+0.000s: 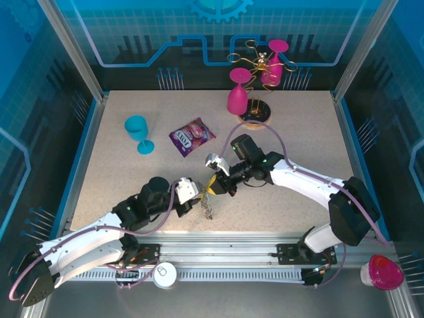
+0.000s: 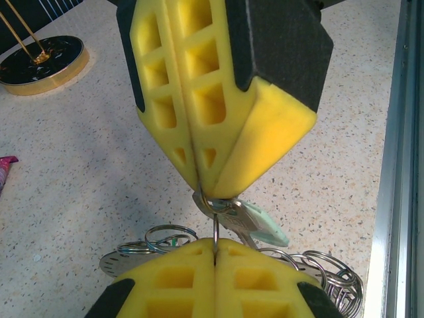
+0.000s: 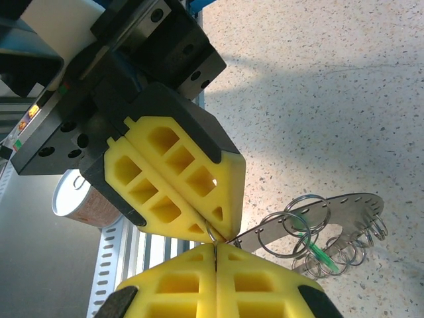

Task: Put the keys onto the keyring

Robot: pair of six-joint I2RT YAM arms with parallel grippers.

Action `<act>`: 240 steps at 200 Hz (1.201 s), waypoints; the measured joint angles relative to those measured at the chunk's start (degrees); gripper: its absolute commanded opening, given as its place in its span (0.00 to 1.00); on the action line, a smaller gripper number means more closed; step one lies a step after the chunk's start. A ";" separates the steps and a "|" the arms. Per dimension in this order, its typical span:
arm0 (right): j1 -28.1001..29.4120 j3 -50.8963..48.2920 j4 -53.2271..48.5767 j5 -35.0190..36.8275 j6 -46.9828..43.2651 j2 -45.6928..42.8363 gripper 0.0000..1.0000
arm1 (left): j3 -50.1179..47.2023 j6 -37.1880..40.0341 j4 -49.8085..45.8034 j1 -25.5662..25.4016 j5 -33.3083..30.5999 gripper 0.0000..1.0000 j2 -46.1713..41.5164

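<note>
My left gripper [image 2: 215,246] and right gripper [image 3: 215,246] meet tip to tip, yellow foam pads clamped on a thin wire loop of the keyring [image 3: 358,205], a flat dull-metal band at lower right. The green key [image 3: 317,250] sits among the coils.

Keyring [image 1: 207,208] by the table's [image 1: 311,152] near edge; snack packet [image 1: 191,136] behind it, cup [image 1: 138,132] left of the packet, glass rack [image 1: 255,119] behind-right.

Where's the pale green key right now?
In the left wrist view, the pale green key hangs just below and right of the right gripper, whose tips are shut, and above the wire loops of the keyring.
</note>
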 measured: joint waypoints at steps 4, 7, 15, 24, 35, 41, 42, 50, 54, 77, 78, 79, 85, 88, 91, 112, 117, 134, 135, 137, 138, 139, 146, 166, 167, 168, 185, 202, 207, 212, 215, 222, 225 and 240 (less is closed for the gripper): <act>0.00 0.07 0.00 0.00 0.00 0.09 0.00 | 0.00 -0.02 -0.02 0.00 0.00 0.00 0.00; 0.00 0.15 -0.02 0.00 0.00 0.15 0.00 | 0.00 -0.02 -0.02 0.00 0.00 0.00 0.00; 0.00 0.33 0.00 -0.02 0.00 0.33 0.00 | 0.00 -0.02 -0.02 0.00 -0.02 0.00 0.00; 0.00 0.42 0.00 -0.02 0.00 0.50 0.00 | 0.00 -0.02 0.00 0.00 -0.02 0.00 0.00; 0.00 0.44 0.00 -0.04 0.02 0.66 0.00 | 0.00 -0.02 0.00 0.00 -0.02 0.00 0.00; 0.00 0.46 0.00 -0.07 0.04 0.74 0.00 | 0.00 -0.02 -0.04 0.00 -0.02 0.00 0.00; 0.00 0.46 0.00 -0.07 0.04 0.74 0.00 | 0.00 -0.02 -0.04 0.00 -0.02 0.00 0.00; 0.00 0.46 0.00 -0.07 0.20 0.83 0.00 | 0.00 -0.02 -0.13 0.00 -0.04 0.00 0.00; 0.00 0.46 0.00 -0.13 0.22 0.87 0.00 | 0.00 -0.02 -0.15 0.00 -0.04 0.00 0.00; 0.00 0.66 0.00 -0.15 0.44 1.38 0.00 | 0.00 -0.02 -0.42 0.00 -0.07 0.00 0.00; 0.00 0.66 0.00 -0.15 0.44 1.40 0.00 | 0.00 -0.02 -0.44 0.00 -0.09 0.00 0.00; 0.00 0.68 0.00 -0.15 0.44 1.42 0.00 | 0.00 -0.02 -0.44 0.00 -0.09 0.00 0.00; 0.00 0.70 -0.02 0.00 0.48 1.55 0.00 | 0.00 -0.02 -0.50 0.00 -0.15 0.00 0.00; 0.00 0.76 -0.07 0.09 0.57 1.62 0.00 | -0.02 -0.02 -0.52 0.00 -0.22 0.00 0.00; 0.00 0.83 -0.20 0.15 0.63 1.68 0.00 | -0.02 -0.02 -0.52 0.00 -0.24 0.00 0.00; 0.00 1.70 -0.98 1.44 1.14 2.14 0.00 | -0.02 -0.02 -0.48 0.02 -0.70 0.00 0.00; 0.00 1.88 -1.16 1.75 1.33 2.25 0.00 | -0.02 -0.02 -0.46 0.04 -0.90 0.00 0.00; 0.00 2.58 -1.81 2.67 1.77 2.71 0.00 | -0.02 -0.02 -0.39 0.07 -1.40 0.00 -0.13; 0.00 2.60 -1.84 2.69 1.77 2.73 0.00 | -0.02 -0.02 -0.39 0.07 -1.44 0.00 -0.13; 0.00 2.69 -1.90 2.71 1.81 2.78 0.00 | -0.02 -0.02 -0.39 0.07 -1.55 0.00 -0.15; 0.00 2.71 -1.95 2.73 1.84 2.78 0.00 | -0.02 -0.02 -0.39 0.07 -1.55 0.00 -0.17; 0.00 2.71 -1.97 2.78 1.88 2.78 0.00 | -0.02 -0.02 -0.39 0.07 -1.57 0.00 -0.22; 0.00 2.86 -2.19 3.06 1.95 2.91 0.00 | -0.02 -0.02 -0.37 0.07 -1.75 0.00 -0.33; 0.00 2.91 -2.73 4.07 2.16 3.13 0.00 | -0.15 0.00 0.09 0.07 -2.19 0.00 -0.72; 0.00 2.91 -2.75 4.13 2.16 3.15 0.00 | -0.15 0.00 0.13 0.07 -2.19 0.00 -0.74; 0.00 2.91 -2.80 4.17 2.19 3.19 0.00 | -0.17 0.00 0.17 0.07 -2.19 0.00 -0.74; -0.11 2.91 -2.97 6.78 2.60 3.93 0.00 | -0.37 0.44 1.84 -0.07 -1.29 0.00 -1.05; -0.11 3.13 -3.61 8.66 3.37 4.98 0.00 | -0.50 1.01 3.10 -0.17 -0.79 0.00 -1.49; -0.11 3.32 -4.02 9.03 3.54 5.27 0.00 | -0.52 1.09 3.32 -0.17 -0.59 0.00 -1.53; -0.11 3.52 -4.33 9.29 3.82 5.42 0.00 | -0.52 1.20 3.52 -0.17 -0.48 0.00 -1.55; -0.11 3.67 -4.46 9.40 3.89 5.51 0.00 | -0.55 1.29 3.58 -0.17 -0.42 0.00 -1.55; -0.11 4.04 -4.74 9.75 4.15 5.62 0.00 | -0.57 1.46 3.74 -0.17 -0.39 0.00 -1.55; -0.11 4.20 -4.83 9.77 4.35 5.62 0.00 | -0.57 1.49 3.76 -0.17 -0.39 0.00 -1.55; -0.20 4.68 -4.87 9.70 4.92 5.62 0.00 | -0.74 1.60 4.04 -0.17 -0.39 0.00 -1.57</act>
